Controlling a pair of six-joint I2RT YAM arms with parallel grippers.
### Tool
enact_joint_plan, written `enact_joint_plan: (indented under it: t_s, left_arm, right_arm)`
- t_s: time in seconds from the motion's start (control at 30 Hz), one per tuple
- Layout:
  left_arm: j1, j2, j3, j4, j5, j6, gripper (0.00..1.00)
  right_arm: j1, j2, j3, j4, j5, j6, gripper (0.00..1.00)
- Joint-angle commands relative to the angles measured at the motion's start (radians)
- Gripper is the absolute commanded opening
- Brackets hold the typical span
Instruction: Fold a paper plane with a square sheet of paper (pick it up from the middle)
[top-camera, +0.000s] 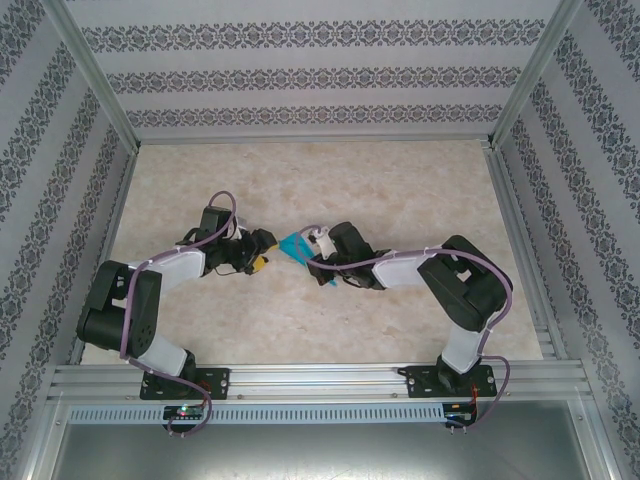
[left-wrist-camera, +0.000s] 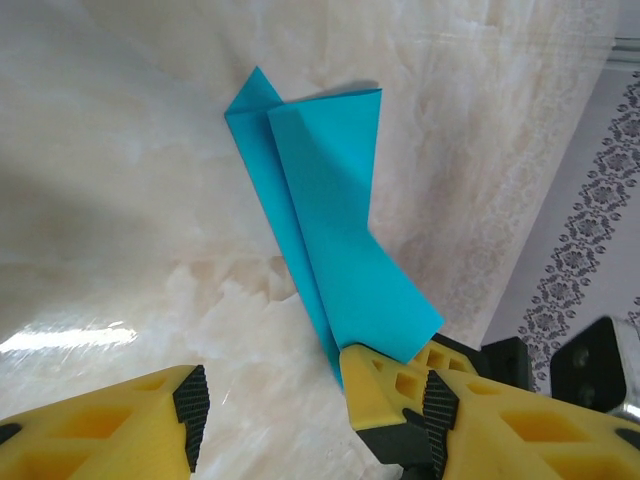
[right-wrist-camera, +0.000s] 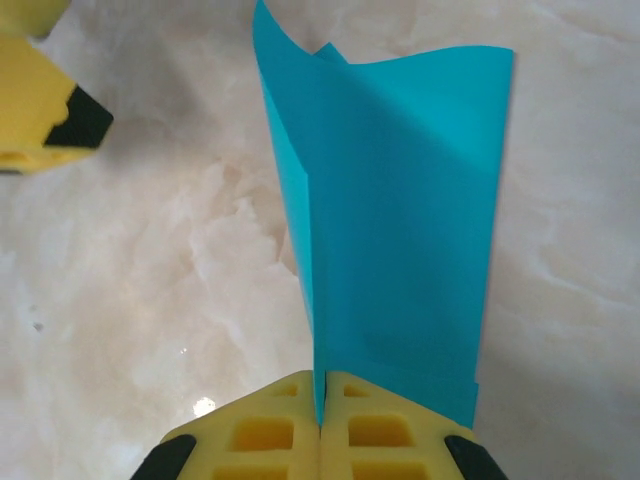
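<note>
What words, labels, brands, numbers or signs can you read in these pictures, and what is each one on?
No text can be read anywhere.
The folded teal-blue paper sheet is plain; the right gripper's yellow fingers bear no lettering; the marbled beige table is unmarked.
The grey bands on the walls are ornament, not writing.
The small lit boards below the arm bases are too small to read.

Table (top-camera: 300, 330): beige marbled top, glossy, with a glare patch on it in the left wrist view. Aluminium rail (top-camera: 320, 374) runs along the near edge; left arm base (top-camera: 178, 380) and right arm base (top-camera: 452, 380) sit on it. Patterned wall panels (top-camera: 320, 75) close the other three sides. Folded teal paper (top-camera: 296, 247) is over mid-table and shadows the top. Can't tell if its edge touches the surface.
</note>
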Motion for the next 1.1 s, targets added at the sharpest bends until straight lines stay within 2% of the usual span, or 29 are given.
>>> enact_joint_plan:
  t_s: [0.0,0.2,0.57,1.07]
  left_arm:
    - [-0.026,0.023,-0.017,0.139,0.040,-0.013,0.61]
    - [-0.068,0.082,-0.016,0.256,0.067,-0.039,0.56]
    - [-0.124,0.204,0.021,0.417,0.105,-0.082,0.45]
    - [-0.133,0.270,0.045,0.479,0.119,-0.076,0.41]
  right_arm:
    - [-0.034,0.023,0.010,0.073,-0.123,0.165,0.00]
    - [-0.072,0.059,-0.003,0.150,-0.204,0.304,0.00]
    - [-0.107,0.114,-0.024,0.262,-0.287,0.466,0.00]
    - [-0.134,0.174,-0.022,0.244,-0.308,0.539,0.00]
